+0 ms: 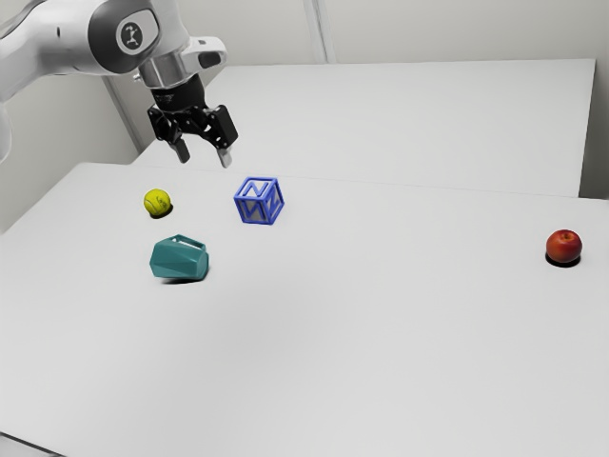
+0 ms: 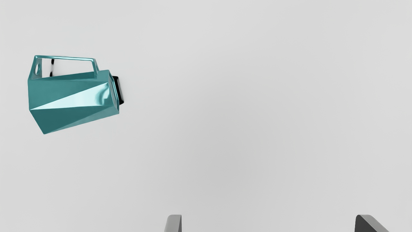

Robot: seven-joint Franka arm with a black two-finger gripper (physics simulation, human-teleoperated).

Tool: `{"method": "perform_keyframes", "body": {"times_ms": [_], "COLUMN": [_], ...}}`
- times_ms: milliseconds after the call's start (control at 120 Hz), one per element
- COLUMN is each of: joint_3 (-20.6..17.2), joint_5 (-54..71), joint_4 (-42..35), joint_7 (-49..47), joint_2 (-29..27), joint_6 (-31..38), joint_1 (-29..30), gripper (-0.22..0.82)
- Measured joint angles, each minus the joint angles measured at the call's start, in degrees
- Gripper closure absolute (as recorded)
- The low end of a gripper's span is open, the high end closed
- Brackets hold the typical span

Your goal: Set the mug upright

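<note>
Black at the tool [image 1: 204, 159], hanging above the bench [image 1: 381, 333] from an arm coming in from the exterior view's left, pointing down, spread wide and empty. On the bench, clear of the tool and nearer the exterior camera than the yellow ball [image 1: 157, 202] and blue block [image 1: 259, 201], the teal mug [image 1: 179, 259], tipped on its side. Long axis roughly left to right across the exterior view; handle turned away from the fingertips in the wrist view. Cannot tell mouth from base.

Arm [image 1: 59, 43] aloft — jaws spread apart
</note>
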Motion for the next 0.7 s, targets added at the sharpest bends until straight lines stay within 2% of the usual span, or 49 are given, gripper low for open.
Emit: {"method": "perform_keyframes", "body": {"times_ms": [517,700], "joint_3": [0.0,0.0], "joint_5": [-0.3,-0.4], "joint_4": [0.3,2.9], "joint_7": [0.1,0.6], "joint_2": [1.1,3.5], "joint_6": [-0.1,-0.6], "joint_1": [0.7,5.0], "gripper": [0.02,0.02]}}
